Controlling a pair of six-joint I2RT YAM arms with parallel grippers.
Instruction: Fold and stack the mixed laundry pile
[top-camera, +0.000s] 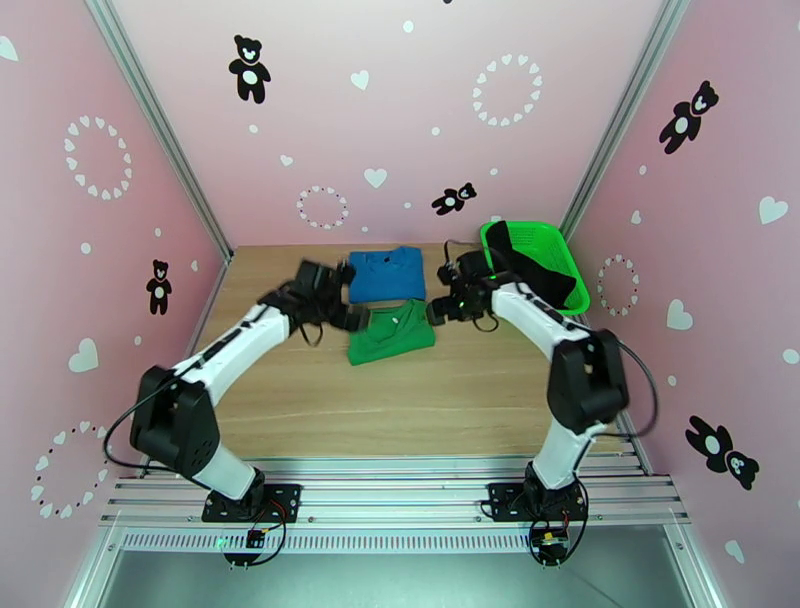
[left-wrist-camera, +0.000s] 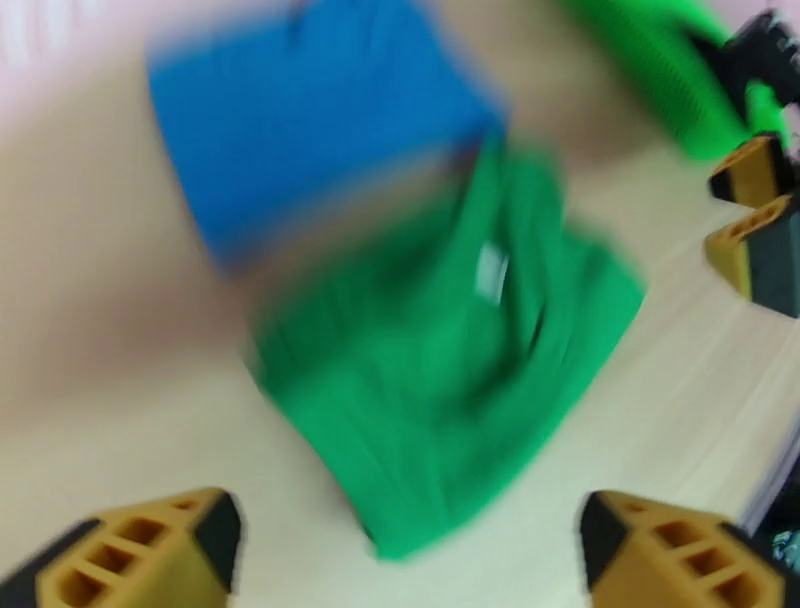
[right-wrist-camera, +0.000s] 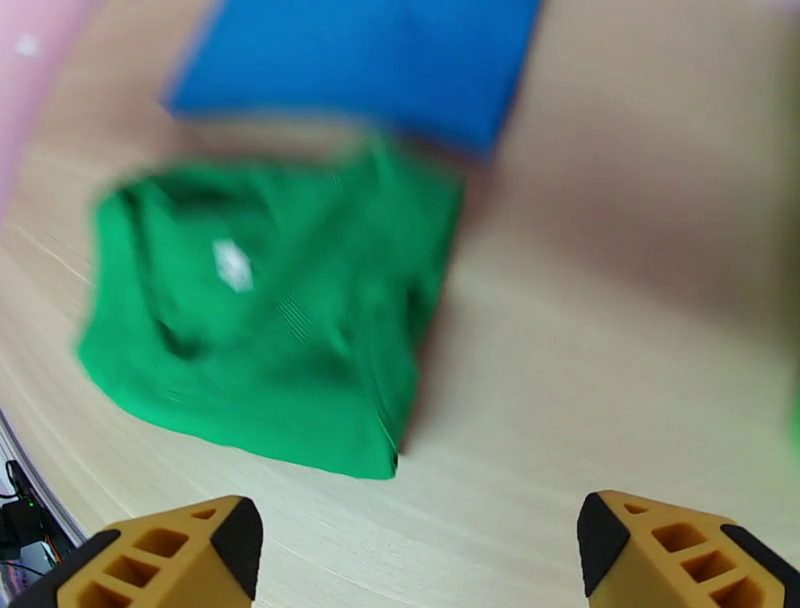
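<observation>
Top external: the blue T-shirt (top-camera: 385, 274) lies folded at the back middle of the table (top-camera: 400, 400). The green garment (top-camera: 391, 332) sits bunched just in front of it. The black garment (top-camera: 540, 268) lies in the green basket (top-camera: 548, 232) at back right. The left gripper (top-camera: 345, 305) is at the green garment's left edge, the right gripper (top-camera: 442, 305) at its right.

Left wrist: blurred; the fingers (left-wrist-camera: 150, 555) stand wide apart and empty, with the green garment just ahead.

Right wrist: the fingers (right-wrist-camera: 670, 550) are likewise spread and empty, with the green garment ahead to the left.
</observation>
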